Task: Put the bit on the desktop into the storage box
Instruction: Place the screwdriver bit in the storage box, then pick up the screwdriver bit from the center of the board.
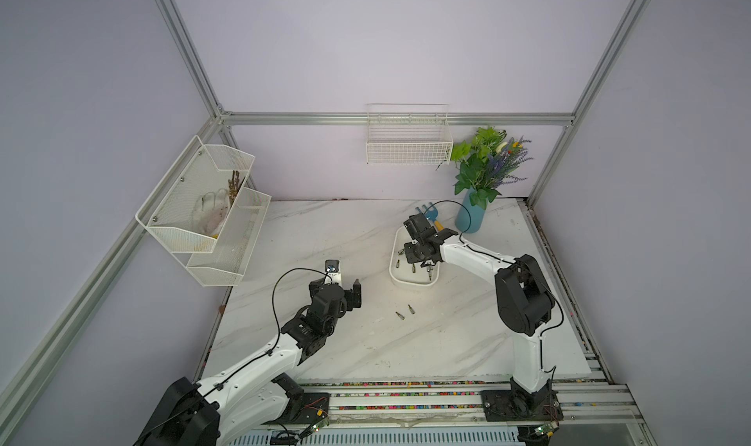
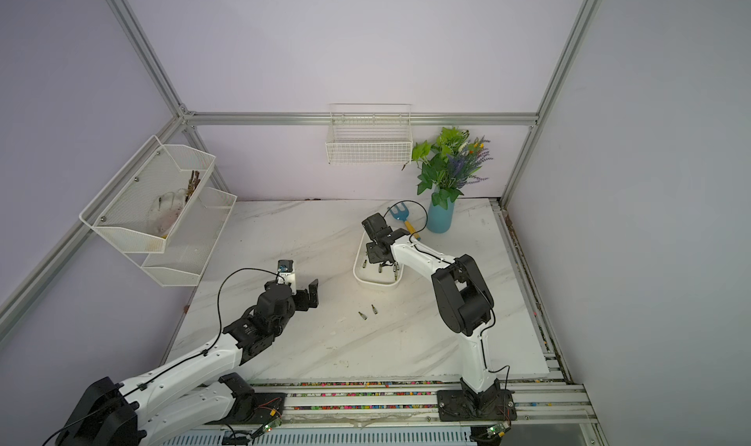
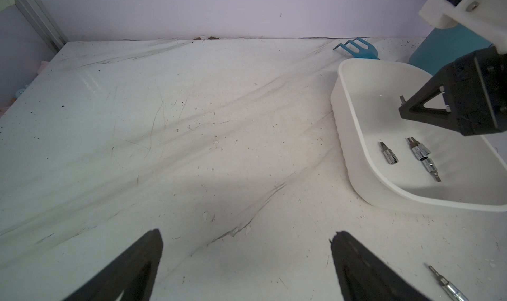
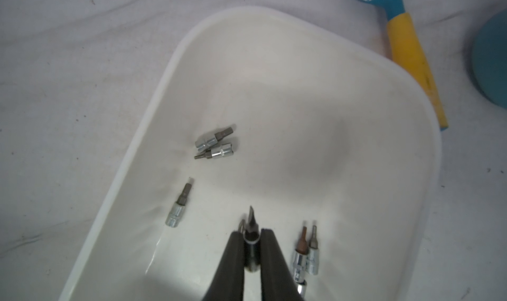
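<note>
The desktop (image 1: 426, 342) is the widest thing here. On it, outside the tub and off toward the arms' bases from the right claw (image 4: 251, 231), two bits (image 1: 400, 315) lie loose and near each other. The storage box (image 4: 301, 80) sits directly under the right claw, whose tips hang inside its walls, low over the floor.

The left claw (image 3: 247, 235) stands wide and empty over bare desktop. The box is ahead of it and off to one side, and one of the loose bits lies well below its fingers and off to the side.

The right claw is narrow, its jaws on either side of a held bit (image 4: 251, 222) whose blade pokes out beyond the tips. How firmly the pads press it I cannot tell. Ahead of and beside those tips, at least five stored bits (image 4: 215, 146) lie on the box floor.

I judge the task well along: several bits are in, one is at the point of release, and the two on the desktop are left to fetch.
</note>
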